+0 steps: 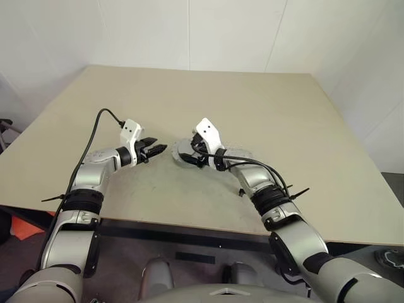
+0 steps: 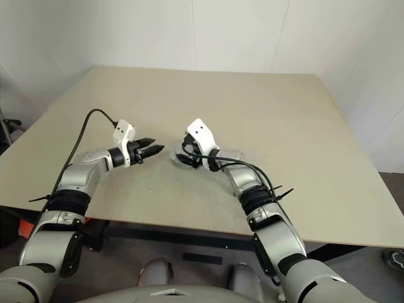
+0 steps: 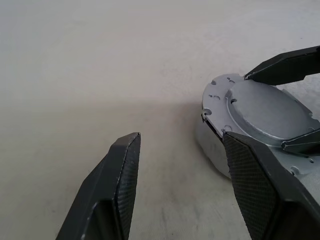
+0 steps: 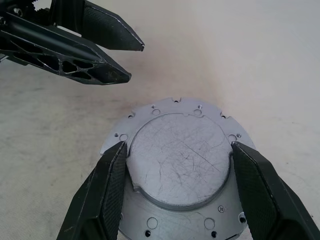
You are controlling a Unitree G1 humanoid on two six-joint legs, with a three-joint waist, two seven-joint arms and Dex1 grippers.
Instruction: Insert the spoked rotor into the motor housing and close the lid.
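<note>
Since the pale table (image 1: pixel 284 113) carries one closed-looking stack, I judge that we are at the last step, closing the lid; the spoked rotor is hidden, presumably already inside. The left gripper (image 1: pixel 159 149) hovers just beside the stack, its fingers fairly wide and holding nothing. The right gripper (image 4: pixel 178 145) is on the stack from my side, fingers spread wide and set against opposite edges of the lid (image 4: pixel 177 160), on its raised, scratched face. The lid lies on a grey body that I take for the motor housing (image 3: pixel 212 150), near the table's middle. A thin dark seam (image 3: pixel 206 119) shows under the lid's flange on one side, so it may not be fully seated. Next I need a level press or a small twist, without dragging the housing; the left gripper could brace it.
</note>
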